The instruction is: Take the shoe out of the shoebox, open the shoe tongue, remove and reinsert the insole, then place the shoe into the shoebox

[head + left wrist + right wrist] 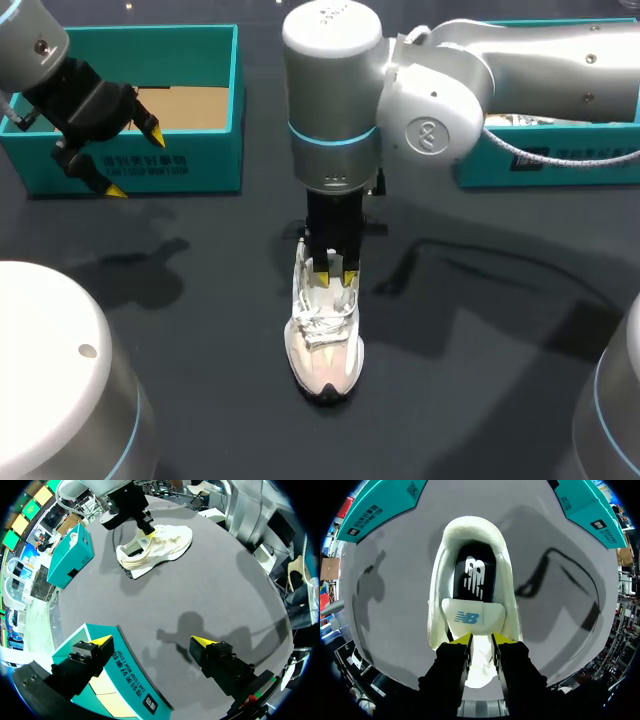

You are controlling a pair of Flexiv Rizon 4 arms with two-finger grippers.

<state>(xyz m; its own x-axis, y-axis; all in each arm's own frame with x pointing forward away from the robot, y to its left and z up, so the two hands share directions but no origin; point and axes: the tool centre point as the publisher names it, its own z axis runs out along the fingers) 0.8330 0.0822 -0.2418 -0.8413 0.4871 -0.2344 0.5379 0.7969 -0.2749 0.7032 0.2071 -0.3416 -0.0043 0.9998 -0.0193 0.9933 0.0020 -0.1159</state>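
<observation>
A cream-white shoe (325, 345) stands upright on the dark table, toe toward the front edge; its black insole (472, 575) shows inside the opening. My right gripper (336, 278) comes straight down over the shoe's lacing. In the right wrist view its fingers (461, 639) stand close together on either side of the shoe tongue (468, 616), pinching it. My left gripper (135, 162) hangs open and empty over the front wall of the teal shoebox (190, 165) at the back left. The left wrist view shows the shoe (155, 542) far ahead with the right gripper (145, 530) on it.
A second teal box (560, 165) sits at the back right, partly behind my right arm. The left shoebox (130, 680) has a bare cardboard floor. Dark table lies all around the shoe.
</observation>
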